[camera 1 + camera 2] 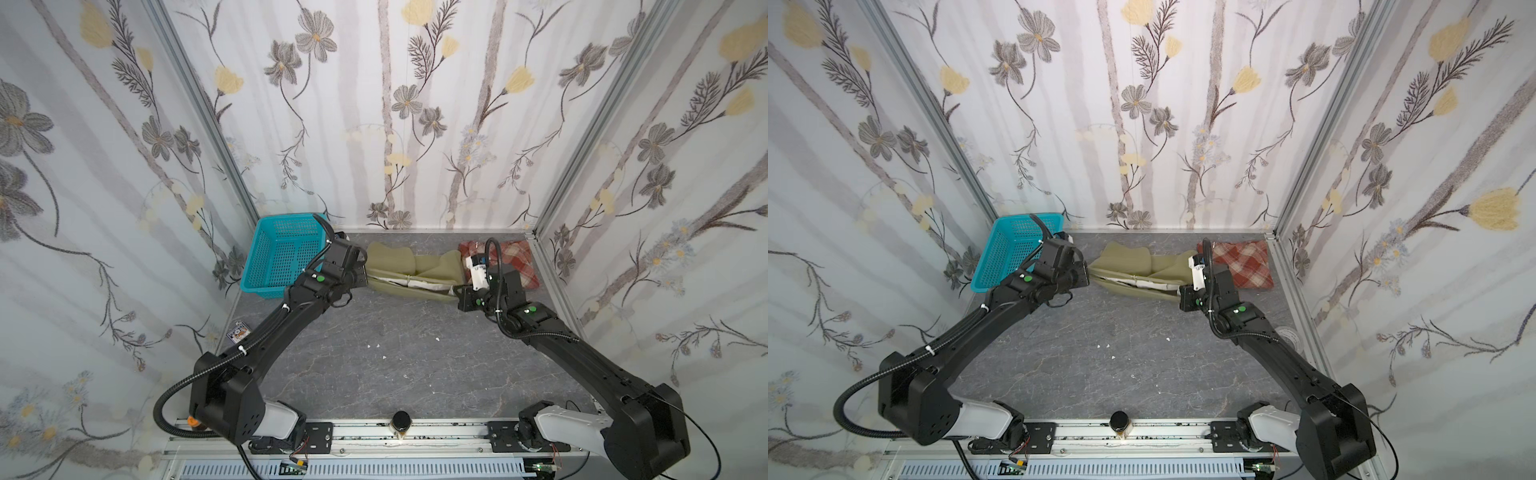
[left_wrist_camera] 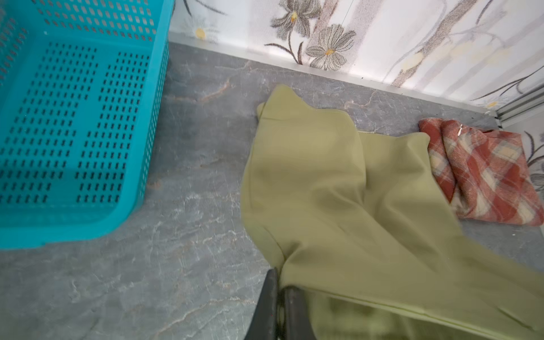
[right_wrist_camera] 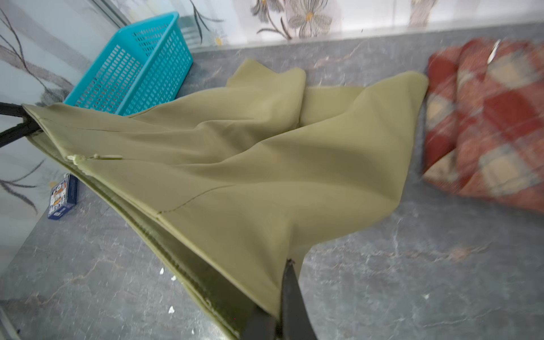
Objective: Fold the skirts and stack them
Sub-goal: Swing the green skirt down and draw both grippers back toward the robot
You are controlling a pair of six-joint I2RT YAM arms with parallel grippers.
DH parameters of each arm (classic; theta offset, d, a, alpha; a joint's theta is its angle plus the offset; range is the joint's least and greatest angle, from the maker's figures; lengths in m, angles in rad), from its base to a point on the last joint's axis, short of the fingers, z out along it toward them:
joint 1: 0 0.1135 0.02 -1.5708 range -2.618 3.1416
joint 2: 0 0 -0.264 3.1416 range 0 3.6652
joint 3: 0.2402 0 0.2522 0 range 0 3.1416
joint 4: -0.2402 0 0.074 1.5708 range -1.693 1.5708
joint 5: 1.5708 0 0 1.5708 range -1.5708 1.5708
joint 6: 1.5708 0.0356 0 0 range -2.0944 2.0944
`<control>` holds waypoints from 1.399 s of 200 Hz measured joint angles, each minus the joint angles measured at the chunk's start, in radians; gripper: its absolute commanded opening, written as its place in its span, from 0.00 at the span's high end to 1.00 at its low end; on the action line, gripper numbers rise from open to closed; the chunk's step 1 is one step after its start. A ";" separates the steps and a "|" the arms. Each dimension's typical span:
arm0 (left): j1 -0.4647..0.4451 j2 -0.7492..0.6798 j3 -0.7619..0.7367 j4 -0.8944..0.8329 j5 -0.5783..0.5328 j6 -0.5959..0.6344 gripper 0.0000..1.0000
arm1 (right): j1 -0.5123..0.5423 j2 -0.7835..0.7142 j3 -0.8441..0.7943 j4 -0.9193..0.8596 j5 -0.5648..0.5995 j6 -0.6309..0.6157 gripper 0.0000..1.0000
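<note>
Both top views are looking steeply down from high at the near edge over the whole worktop (image 1: pixel 374 353) toward the back wall (image 1: pixel 353 124), while each wrist camera is hovering close over the olive-green skirt (image 2: pixel 338 191), both taking in the turquoise mesh basket (image 3: pixel 141 67) and plaid skirt (image 3: pixel 485 117).

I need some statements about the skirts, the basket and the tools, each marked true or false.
1. The left tool and the right tool are both shut on the olive skirt. True.
2. The plaid skirt lies inside the basket. False: it lies on the table, near the right back corner.
3. The olive skirt is folded on top of the plaid skirt. False: it is stretched between the tools, beside the plaid skirt.
4. The basket stands near the left back corner. True.
</note>
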 measured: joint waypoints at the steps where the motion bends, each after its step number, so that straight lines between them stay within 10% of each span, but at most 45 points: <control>1: -0.003 -0.008 -0.014 0.002 0.000 -0.006 1.00 | 0.005 -0.003 -0.011 0.002 0.000 0.004 1.00; 33: -0.066 -0.140 -0.247 0.026 0.019 -0.129 0.99 | 0.102 -0.060 -0.222 0.051 0.026 0.131 1.00; 48: -0.095 -0.191 -0.333 0.037 0.024 -0.183 0.83 | 0.140 -0.080 -0.275 0.065 0.039 0.182 1.00; 70: -0.125 -0.250 -0.430 0.040 0.030 -0.246 0.46 | 0.181 -0.108 -0.322 0.066 0.066 0.244 0.70; 96: -0.140 -0.325 -0.495 0.031 0.046 -0.297 0.28 | 0.224 -0.167 -0.366 0.055 0.073 0.311 0.46; 146: -0.148 -0.405 -0.481 -0.010 0.067 -0.303 0.33 | 0.247 -0.344 -0.371 -0.048 0.066 0.391 0.39; 180: -0.148 -0.328 -0.420 -0.011 0.067 -0.273 0.55 | 0.246 -0.395 -0.365 -0.070 0.079 0.414 0.70; 208: -0.148 -0.203 -0.392 -0.006 0.066 -0.239 0.69 | 0.244 -0.266 -0.357 -0.013 0.096 0.438 1.00; 280: -0.150 -0.082 -0.467 0.076 0.113 -0.223 0.77 | 0.161 0.126 -0.324 0.158 0.097 0.514 1.00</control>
